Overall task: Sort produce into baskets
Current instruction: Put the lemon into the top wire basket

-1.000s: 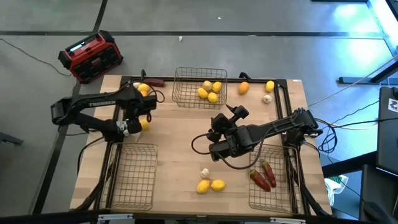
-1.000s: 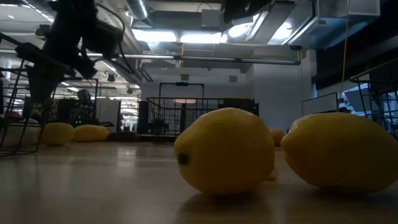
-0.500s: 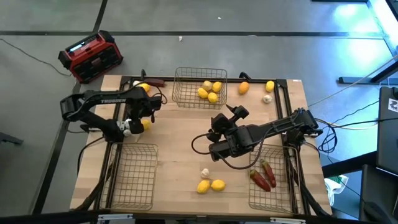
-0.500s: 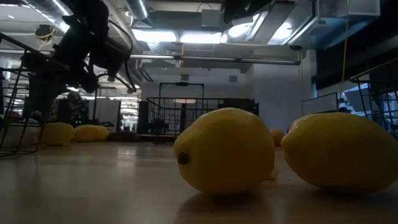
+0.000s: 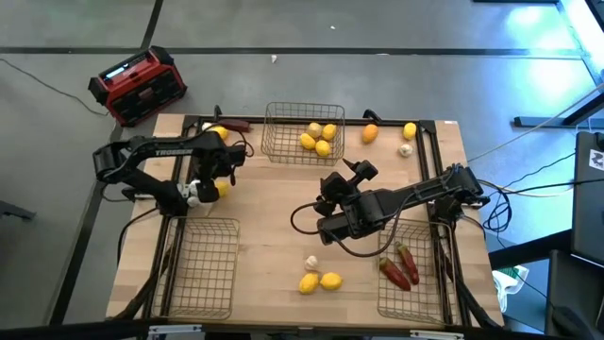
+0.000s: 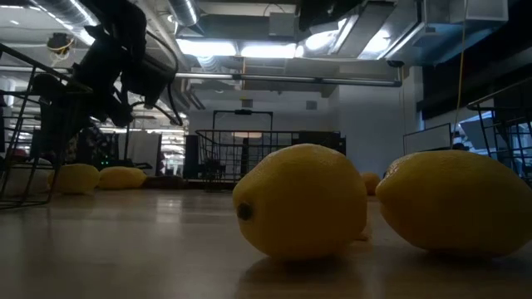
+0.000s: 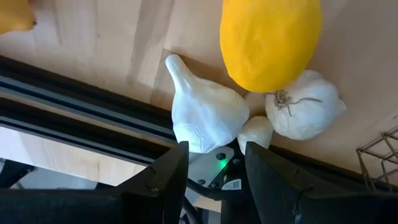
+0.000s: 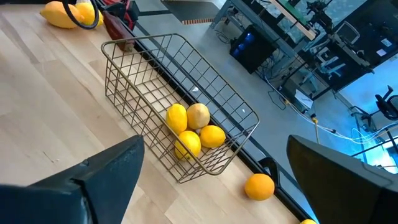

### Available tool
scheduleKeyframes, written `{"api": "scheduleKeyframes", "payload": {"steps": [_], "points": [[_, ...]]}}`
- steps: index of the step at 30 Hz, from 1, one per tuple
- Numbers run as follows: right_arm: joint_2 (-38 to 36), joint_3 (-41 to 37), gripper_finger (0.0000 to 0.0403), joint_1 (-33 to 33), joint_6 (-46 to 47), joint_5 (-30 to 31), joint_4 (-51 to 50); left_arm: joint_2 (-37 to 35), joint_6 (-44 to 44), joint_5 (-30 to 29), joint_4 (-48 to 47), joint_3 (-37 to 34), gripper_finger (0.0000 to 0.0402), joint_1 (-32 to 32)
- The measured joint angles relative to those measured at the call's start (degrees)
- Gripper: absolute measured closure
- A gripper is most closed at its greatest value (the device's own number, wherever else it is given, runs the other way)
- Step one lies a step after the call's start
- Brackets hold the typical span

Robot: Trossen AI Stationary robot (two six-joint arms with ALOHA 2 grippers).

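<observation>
White garlic bulb [image 7: 206, 114] sat on the table below the left gripper's part-open, empty fingers, light and papery so easy to crush, while the right gripper [image 5: 327, 195] hung with fingers wide apart.

the left arm [image 5: 151, 156] has shifted toward the table's middle since a second ago: its rear joint, then near the picture's left edge in the high view, now sits further right, and the arm reads straighter. most of this travel fell in the first half second. in the low view the left gripper has sunk a little.
</observation>
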Motion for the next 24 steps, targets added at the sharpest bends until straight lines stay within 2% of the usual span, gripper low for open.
{"api": "scheduleKeyframes", "payload": {"steps": [8,15,19,24], "points": [[0.0,0.0,0.0013,0.0,0.0,0.0,0.1,5.2,0.1,0.0,-0.2,0.0,0.0247,-0.6],[0.0,0.0,0.0013,0.0,0.0,0.0,0.1,5.7,-0.1,-0.2,-0.7,0.1,0.0247,0.0],[0.0,0.0,0.0013,0.0,0.0,0.0,0.3,5.7,-0.8,-2.7,-0.7,0.1,0.0247,1.5],[0.0,0.0,0.0013,0.0,0.3,-0.4,0.3,5.7,0.0,-0.2,-0.8,0.1,0.0247,2.7]]}}
